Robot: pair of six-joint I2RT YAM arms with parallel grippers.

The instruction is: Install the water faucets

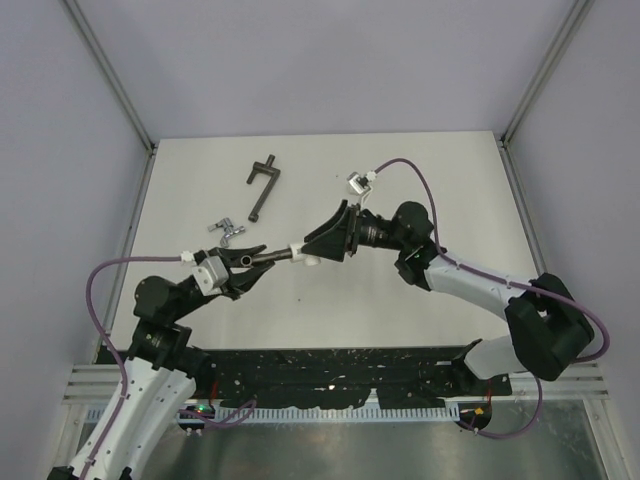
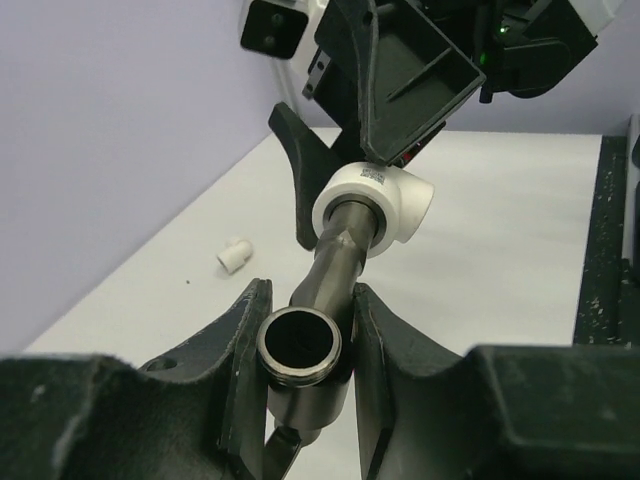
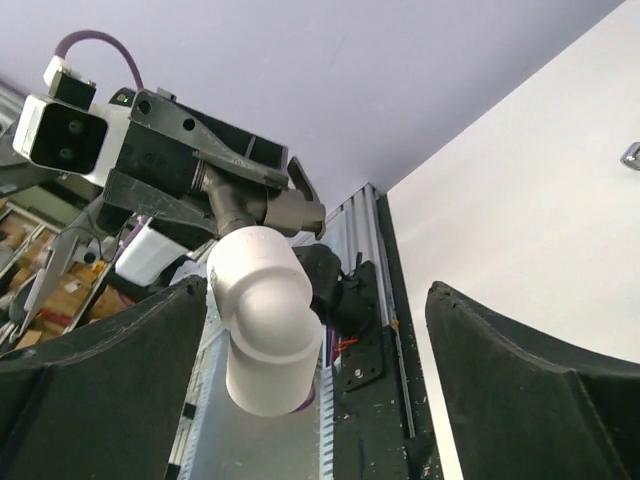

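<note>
My left gripper point(image 2: 308, 290) is shut on the dull dark pipe point(image 2: 300, 345), whose open threaded mouth faces the camera. The pipe's far end sits in a white elbow fitting point(image 2: 375, 205), and both hang above the table. My right gripper point(image 3: 318, 290) is open, its jaws wide on either side of the white elbow point(image 3: 262, 320), which hangs nearer the left finger; no pad touches it. In the top view the two grippers meet over the table's middle, the left gripper point(image 1: 245, 258) and the right gripper point(image 1: 312, 250). A shiny silver faucet point(image 1: 225, 230) lies on the table behind the left gripper.
A long dark T-handled bar point(image 1: 263, 185) lies toward the back of the white table point(image 1: 420, 180). A loose white fitting point(image 2: 233, 255) lies on the table toward the back. A black slotted rail point(image 1: 330, 375) runs along the near edge by the arm bases.
</note>
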